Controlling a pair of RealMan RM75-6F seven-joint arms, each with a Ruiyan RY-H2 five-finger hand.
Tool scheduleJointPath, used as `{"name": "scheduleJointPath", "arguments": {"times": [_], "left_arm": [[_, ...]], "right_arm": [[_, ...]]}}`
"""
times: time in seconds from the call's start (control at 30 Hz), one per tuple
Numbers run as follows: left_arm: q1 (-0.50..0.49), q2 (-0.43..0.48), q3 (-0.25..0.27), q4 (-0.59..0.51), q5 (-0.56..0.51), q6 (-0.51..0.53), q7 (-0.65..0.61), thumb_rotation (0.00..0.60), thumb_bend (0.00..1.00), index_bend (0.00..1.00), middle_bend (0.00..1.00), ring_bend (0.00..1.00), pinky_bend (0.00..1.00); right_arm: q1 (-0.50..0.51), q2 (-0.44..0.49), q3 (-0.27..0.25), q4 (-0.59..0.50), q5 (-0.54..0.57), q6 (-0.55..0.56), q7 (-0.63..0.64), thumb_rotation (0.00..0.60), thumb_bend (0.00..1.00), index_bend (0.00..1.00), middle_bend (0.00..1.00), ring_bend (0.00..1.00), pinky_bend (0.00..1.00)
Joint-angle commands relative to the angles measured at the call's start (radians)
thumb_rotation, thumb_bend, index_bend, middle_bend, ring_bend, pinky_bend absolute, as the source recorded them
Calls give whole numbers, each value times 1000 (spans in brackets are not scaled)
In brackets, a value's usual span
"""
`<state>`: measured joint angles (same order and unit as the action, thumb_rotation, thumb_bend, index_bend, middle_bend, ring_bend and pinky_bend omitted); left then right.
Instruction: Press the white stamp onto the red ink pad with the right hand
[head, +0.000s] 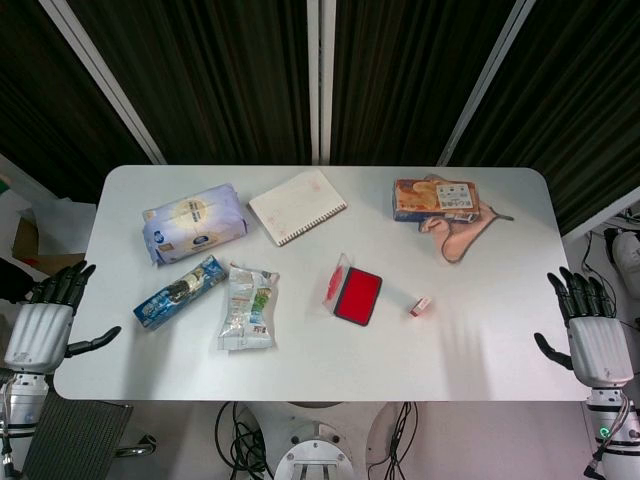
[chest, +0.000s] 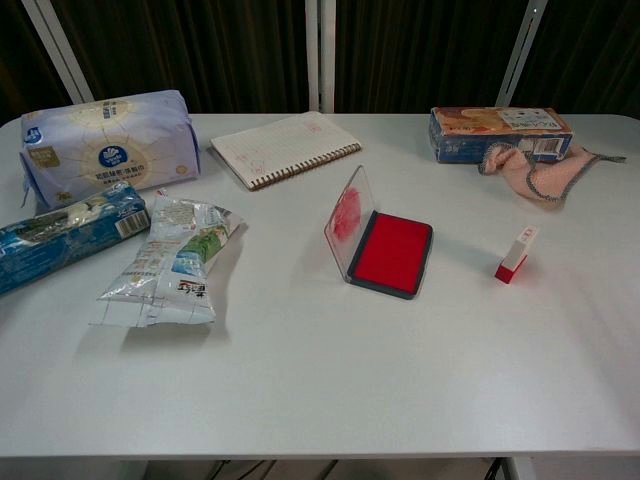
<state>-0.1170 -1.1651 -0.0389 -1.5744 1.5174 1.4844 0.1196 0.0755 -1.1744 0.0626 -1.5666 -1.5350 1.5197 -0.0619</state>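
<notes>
Chest view: upright white stamp (chest: 517, 252), red base.

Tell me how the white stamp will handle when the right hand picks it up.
The stamp stands upright, small and narrow, so a nudge would probably tip it. It looks rigid and likely light. Its small size probably calls for a careful pinch from the right hand, which is open at the table edge.

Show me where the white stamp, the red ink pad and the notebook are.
white stamp (chest: 515, 254): chest view, middle of its upright body.
red ink pad (chest: 392, 251): chest view, centre of the red inked surface.
spiral notebook (head: 297, 205): head view, middle of its cover.
</notes>
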Motion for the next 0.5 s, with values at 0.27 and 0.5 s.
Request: {"name": "scheduleJointPath", "arguments": {"times": [0.27,0.5], "left_arm": [[-1,-9,0,17,2,0,-13,0,21,0,65,77,171],[-10,-13,-11,23,5,2,-19,0,22,0,65,77,171]], "right_arm": [[-1,10,-5,-12,-6,-3,-17,600,146,0,0,0,0],[16,9,7,-25,7,-25,-56,600,148,0,0,4,90]]}}
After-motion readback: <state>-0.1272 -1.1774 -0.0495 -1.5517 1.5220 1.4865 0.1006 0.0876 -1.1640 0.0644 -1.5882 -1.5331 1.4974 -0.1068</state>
